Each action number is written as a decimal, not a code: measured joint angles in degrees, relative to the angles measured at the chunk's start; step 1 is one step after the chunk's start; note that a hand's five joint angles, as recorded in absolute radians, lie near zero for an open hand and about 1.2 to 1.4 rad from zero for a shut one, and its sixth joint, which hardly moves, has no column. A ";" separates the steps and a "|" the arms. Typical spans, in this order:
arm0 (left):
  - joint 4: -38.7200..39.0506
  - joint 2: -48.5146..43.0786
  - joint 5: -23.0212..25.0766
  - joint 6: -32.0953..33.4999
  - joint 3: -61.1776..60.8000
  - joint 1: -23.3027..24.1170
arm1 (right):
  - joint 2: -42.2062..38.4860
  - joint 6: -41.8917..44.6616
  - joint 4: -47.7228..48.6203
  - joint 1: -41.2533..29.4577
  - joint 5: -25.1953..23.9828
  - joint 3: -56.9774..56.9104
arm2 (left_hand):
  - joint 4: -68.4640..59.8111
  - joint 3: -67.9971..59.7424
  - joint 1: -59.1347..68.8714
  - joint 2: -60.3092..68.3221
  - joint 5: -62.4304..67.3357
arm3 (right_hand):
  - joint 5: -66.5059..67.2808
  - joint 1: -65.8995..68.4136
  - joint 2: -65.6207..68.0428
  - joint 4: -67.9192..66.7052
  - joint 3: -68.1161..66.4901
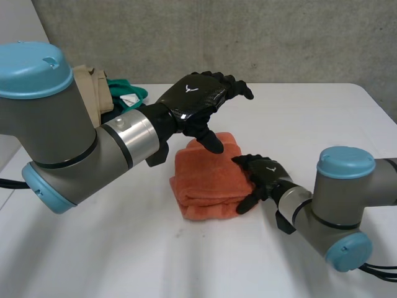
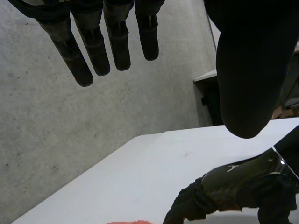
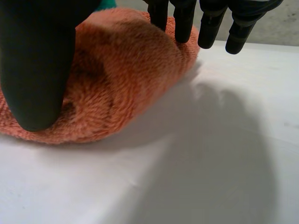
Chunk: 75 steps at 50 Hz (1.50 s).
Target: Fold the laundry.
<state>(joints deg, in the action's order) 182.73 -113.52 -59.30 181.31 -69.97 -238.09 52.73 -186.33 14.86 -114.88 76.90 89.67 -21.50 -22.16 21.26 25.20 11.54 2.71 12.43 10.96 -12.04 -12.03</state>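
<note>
A folded orange towel (image 1: pixel 201 180) lies in the middle of the white table (image 1: pixel 310 118). My left hand (image 1: pixel 198 99) hovers above the towel's far end, open, fingers straight (image 2: pixel 98 51), thumb pointing down well above the cloth, holding nothing. My right hand (image 1: pixel 267 177) rests open against the towel's right edge. In the right wrist view its thumb (image 3: pixel 32 65) leans on the near side of the towel (image 3: pixel 121 74) and its straight fingers (image 3: pixel 184 23) touch the far end. The left wrist view also catches the right hand (image 2: pixel 233 182) below the left thumb.
A heap of other laundry sits at the back left of the table: a beige cloth (image 1: pixel 93 93) and a green one (image 1: pixel 130 94). A concrete wall stands behind the table. Bare tabletop lies in front of and to the right of the towel.
</note>
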 measured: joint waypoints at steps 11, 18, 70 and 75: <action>0.00 -0.23 -0.35 0.02 -0.37 0.02 | -2.93 -0.02 0.65 -2.81 1.01 -3.73 | -1.10 -0.38 1.24 0.00 1.61 | 30.16 25.57 32.48 -33.02 -32.71; 0.00 -0.22 -0.41 0.02 -0.68 0.01 | -3.57 -2.32 2.12 -3.02 3.15 -6.86 | -1.10 -0.38 1.24 0.00 1.61 | 50.69 33.40 49.27 -56.22 -50.19; 3.32 0.96 -5.31 -0.06 1.80 3.40 | -35.81 1.74 -11.12 33.46 10.55 -71.22 | 9.81 9.89 -9.92 0.00 -8.79 | -0.02 0.69 0.98 -0.04 -0.08; 3.32 1.16 -5.35 -0.01 1.55 3.45 | -29.12 5.68 -11.36 34.68 12.03 -64.29 | 9.81 9.89 -9.92 0.00 -8.79 | -0.02 0.69 0.98 -0.04 -0.08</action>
<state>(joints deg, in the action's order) 186.05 -112.36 -64.65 181.30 -68.43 -234.64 23.62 -180.66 3.50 -80.20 88.93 25.38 -11.70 -12.26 11.33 25.20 2.75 2.69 13.12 11.94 -12.08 -12.11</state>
